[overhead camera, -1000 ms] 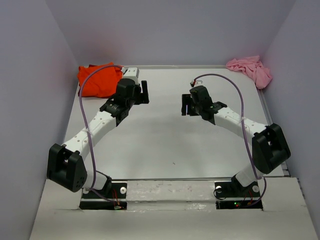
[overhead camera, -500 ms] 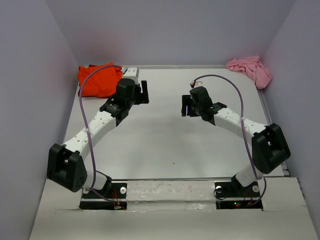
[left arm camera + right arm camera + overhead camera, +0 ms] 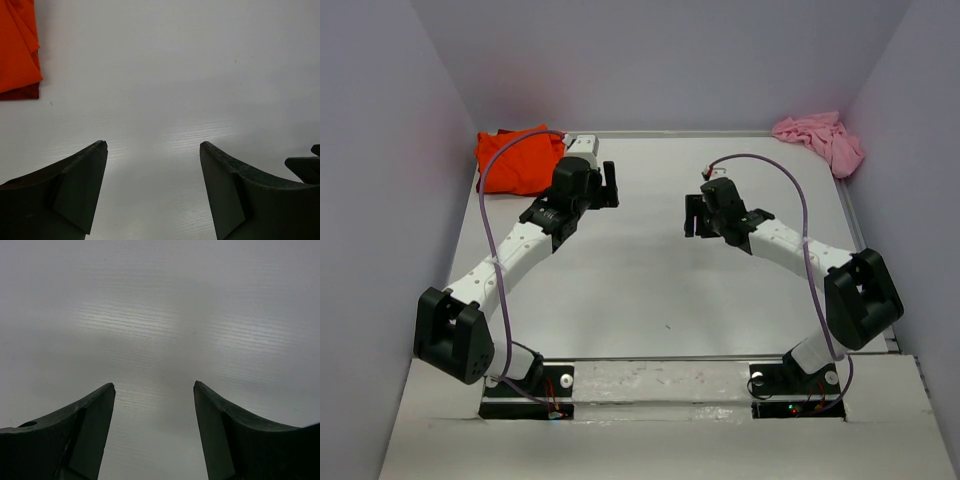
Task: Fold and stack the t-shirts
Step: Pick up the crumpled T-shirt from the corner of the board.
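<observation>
The orange-red t-shirt [image 3: 515,159] lies bunched in the far left corner of the table; its edge shows in the left wrist view [image 3: 17,47] at the upper left. The light pink t-shirt [image 3: 820,138] is crumpled in the far right corner. My left gripper [image 3: 609,184] hovers just right of the orange shirt, open and empty [image 3: 153,145]. My right gripper [image 3: 691,214] hangs over the middle of the table, open with nothing between its fingers [image 3: 154,386]. Only bare white table shows under it.
Lilac walls close in the table [image 3: 650,270] on the left, back and right. Both arm bases [image 3: 660,385] sit at the near edge. A purple cable loops along each arm.
The right gripper has shifted slightly toward the near edge of the table. The left arm and both shirts have not moved.
</observation>
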Motion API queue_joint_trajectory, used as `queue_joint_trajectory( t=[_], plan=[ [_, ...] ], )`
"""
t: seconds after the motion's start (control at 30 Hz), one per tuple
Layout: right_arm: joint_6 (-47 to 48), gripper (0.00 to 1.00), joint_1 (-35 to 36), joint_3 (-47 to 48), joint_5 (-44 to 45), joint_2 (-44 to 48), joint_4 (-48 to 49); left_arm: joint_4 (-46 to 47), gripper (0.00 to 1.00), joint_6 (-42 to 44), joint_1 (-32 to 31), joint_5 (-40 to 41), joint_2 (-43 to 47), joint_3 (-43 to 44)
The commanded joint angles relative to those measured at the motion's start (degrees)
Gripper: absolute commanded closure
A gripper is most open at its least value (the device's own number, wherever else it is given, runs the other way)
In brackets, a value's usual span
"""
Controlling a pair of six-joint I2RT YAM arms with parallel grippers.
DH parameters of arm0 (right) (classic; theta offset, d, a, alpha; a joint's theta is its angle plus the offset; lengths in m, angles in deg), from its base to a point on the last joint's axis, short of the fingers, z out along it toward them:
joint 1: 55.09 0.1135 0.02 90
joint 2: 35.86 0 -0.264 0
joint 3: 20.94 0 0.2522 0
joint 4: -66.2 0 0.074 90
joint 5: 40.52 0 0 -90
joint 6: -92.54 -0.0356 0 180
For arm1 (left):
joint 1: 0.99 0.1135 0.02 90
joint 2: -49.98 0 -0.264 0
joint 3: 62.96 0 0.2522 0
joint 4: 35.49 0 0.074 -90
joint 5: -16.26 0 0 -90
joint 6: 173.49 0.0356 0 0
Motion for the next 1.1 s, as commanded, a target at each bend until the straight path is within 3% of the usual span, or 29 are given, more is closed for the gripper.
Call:
queue_joint_trajectory(
  t=[0.0,0.53,0.7,0.8,1.07],
  plan=[
    [-0.91,0.30,-0.06,-0.28,-0.55,2.99,2.25,2.02,0.16,1.13,-0.59,0.23,1.42,1.13],
    [-2.85,0.31,-0.06,0.24,-3.35,6.24,-0.30,1.58,0.16,2.62,-1.29,2.60,3.70,1.13],
    [4.32,0.30,-0.06,0.95,-3.79,11.49,3.45,2.11,0.16,3.77,-2.79,4.71,5.55,0.60],
    [8.21,0.26,-0.06,2.68,3.98,11.87,6.63,1.84,0.16,4.03,-2.79,4.97,5.64,1.13],
    [23.87,0.25,-2.34,26.06,28.97,-10.70,3.57,1.85,0.15,3.94,-2.61,4.72,5.90,1.04]
  ],
)
